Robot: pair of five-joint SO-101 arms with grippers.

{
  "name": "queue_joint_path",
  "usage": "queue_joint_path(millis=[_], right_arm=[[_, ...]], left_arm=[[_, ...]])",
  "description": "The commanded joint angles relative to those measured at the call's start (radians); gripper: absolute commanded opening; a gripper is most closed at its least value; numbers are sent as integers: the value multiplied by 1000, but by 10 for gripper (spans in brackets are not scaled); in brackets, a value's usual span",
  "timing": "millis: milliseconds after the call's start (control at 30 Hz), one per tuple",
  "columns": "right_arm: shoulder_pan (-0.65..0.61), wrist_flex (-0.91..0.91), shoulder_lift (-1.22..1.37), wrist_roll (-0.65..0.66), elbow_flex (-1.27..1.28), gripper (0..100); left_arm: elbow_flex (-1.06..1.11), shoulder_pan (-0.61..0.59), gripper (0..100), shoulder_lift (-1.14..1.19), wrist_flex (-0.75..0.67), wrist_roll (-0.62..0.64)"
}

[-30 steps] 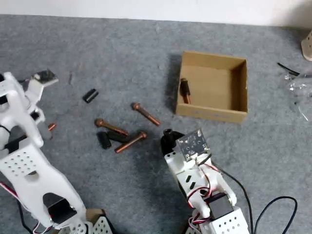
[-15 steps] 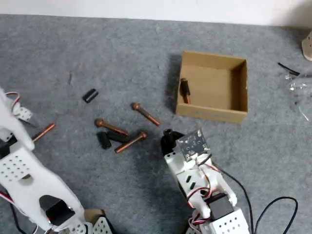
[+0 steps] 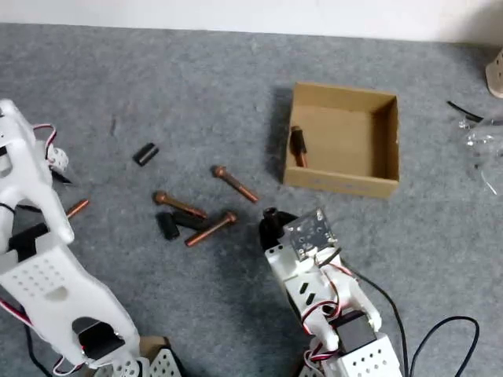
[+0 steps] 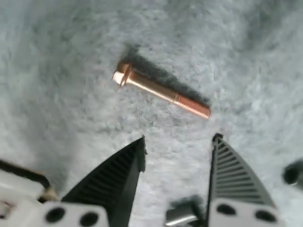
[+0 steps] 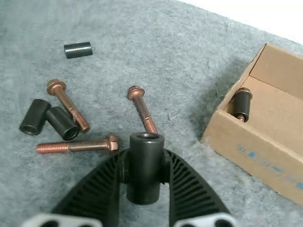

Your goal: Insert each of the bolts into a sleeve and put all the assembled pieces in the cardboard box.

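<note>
On a grey carpeted tabletop (image 3: 118,78), the right gripper (image 5: 145,158) pinched a short black cylindrical sleeve (image 5: 142,184) upright between its ribbed jaws. The open bore faced up, a hold that looked meant to present the hole for a bolt dropped in from above.

The left gripper (image 4: 179,139) hung over the carpet with its jaws spread wide and nothing between them. A lone copper-coloured flanged bolt (image 4: 161,91) lay flat just beyond its fingertips, touching neither. The wide spread probably served to straddle the shank for a pick-up.

Ahead of the right gripper lay the loose stock. There was a bolt nearest the box (image 5: 142,109), a bolt pointing sideways (image 5: 78,146) and a third bolt (image 5: 67,105). The third rested just beside two black sleeves lying together (image 5: 47,123). A single black sleeve (image 5: 78,49) sat well apart from the cluster.

Beyond them stood the open brown cardboard box (image 5: 255,142), its top clear for drops. One finished piece (image 5: 242,103) rested against an inner wall and appeared to be a bolt already seated in its sleeve, though the angle left that uncertain. By that count, most of the job lay ahead, with four bolts on the carpet and four sleeves to match.
</note>
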Motion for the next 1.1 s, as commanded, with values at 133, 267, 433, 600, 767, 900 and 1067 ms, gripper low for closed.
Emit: queue_joint_path(millis=[133, 267, 433, 600, 767, 900, 1067], right_arm=[[15, -35, -18, 28, 81, 4], [15, -35, -18, 28, 81, 4], [15, -35, -18, 29, 81, 4], [15, -35, -18, 29, 81, 4], [15, -35, -18, 29, 81, 4], [15, -35, -18, 29, 81, 4], [13, -35, -18, 29, 81, 4]], left_arm=[[133, 16, 214, -71, 9, 209], [220, -8, 214, -71, -28, 264], [302, -50, 214, -71, -146, 293], [371, -110, 214, -71, -348, 327], [455, -116, 213, -71, -491, 327], [532, -116, 211, -71, -608, 350], [556, -108, 212, -85, -649, 350]])
